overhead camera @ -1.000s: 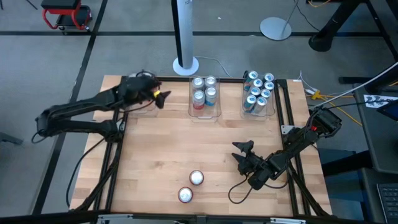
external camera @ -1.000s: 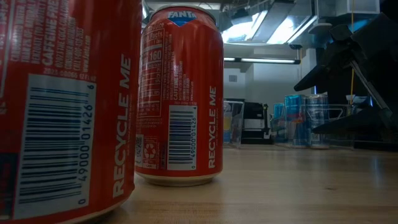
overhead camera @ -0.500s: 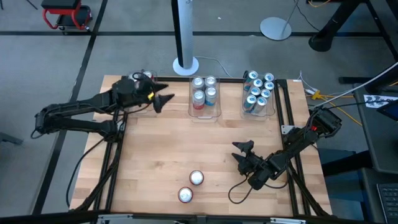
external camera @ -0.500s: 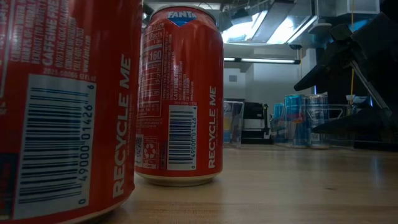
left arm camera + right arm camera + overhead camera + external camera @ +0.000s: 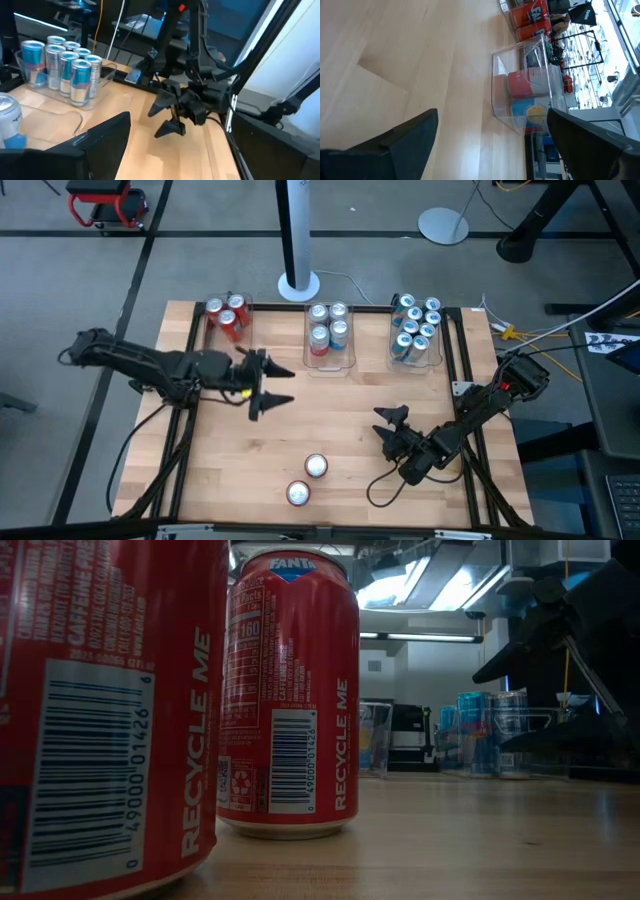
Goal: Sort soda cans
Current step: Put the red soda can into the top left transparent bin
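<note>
- On the wooden table point(image 5: 270, 435), three clear bins run along the far edge: the left bin point(image 5: 226, 320) with red cans, the middle bin point(image 5: 329, 335) with silver-and-red and teal ones, the right bin point(image 5: 415, 332) packed with teal-blue cans.
- Left arm reaches over the table's middle-left; the left gripper point(image 5: 272, 384) hangs with its fingers spread wide, holding nothing.
- Right arm lies low near the right edge; the right gripper point(image 5: 388, 423) also stands wide apart and empty, pointing toward the table's centre.
- Two loose red cans stand upright near the front edge, long axis vertical, silver tops up: the far can point(image 5: 316, 466) and, just beside it, the near can point(image 5: 298, 493).
- Writing on the far can point(image 5: 290, 695), seen from table height: "FANTA" at the top, "RECYCLE ME" running up the side, "160" in the nutrition panel, a barcode reading "49000 01426".
- The near can point(image 5: 110, 710) shows "RECYCLE ME", the same barcode digits, and "CAFFEINE FREE".
</note>
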You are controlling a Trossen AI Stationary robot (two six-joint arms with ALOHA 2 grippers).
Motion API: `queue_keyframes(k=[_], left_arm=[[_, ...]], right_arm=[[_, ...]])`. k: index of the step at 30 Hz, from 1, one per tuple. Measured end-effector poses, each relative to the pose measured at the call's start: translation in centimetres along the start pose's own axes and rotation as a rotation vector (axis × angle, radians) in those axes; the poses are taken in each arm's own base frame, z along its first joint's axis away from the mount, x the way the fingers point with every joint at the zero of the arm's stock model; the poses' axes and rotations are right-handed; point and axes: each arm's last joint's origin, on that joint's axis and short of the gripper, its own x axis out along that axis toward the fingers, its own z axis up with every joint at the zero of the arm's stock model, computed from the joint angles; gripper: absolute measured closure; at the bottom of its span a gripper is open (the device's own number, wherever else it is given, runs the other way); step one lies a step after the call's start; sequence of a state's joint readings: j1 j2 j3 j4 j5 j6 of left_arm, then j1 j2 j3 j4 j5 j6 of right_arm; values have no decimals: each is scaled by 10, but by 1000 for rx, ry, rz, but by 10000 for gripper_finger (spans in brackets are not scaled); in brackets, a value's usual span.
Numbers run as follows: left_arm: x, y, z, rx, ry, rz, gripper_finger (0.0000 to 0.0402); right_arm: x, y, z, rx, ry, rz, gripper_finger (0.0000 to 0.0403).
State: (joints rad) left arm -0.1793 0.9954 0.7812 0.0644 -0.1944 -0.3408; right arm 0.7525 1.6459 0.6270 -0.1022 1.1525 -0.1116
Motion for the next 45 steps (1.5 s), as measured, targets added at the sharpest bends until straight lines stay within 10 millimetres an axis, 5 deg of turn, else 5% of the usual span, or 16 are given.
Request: queue_keyframes(k=[12,20,45], left_arm=[[38,-76,8,159,111,21,66],[67,-118,-6,244,290,27,66],[102,-125,-66,334,481,68,66]], right_arm=[[0,0,0,1,0,1,29],[0,0,0,1,-2,17,29],[0,1,0,2,-3,22,29]])
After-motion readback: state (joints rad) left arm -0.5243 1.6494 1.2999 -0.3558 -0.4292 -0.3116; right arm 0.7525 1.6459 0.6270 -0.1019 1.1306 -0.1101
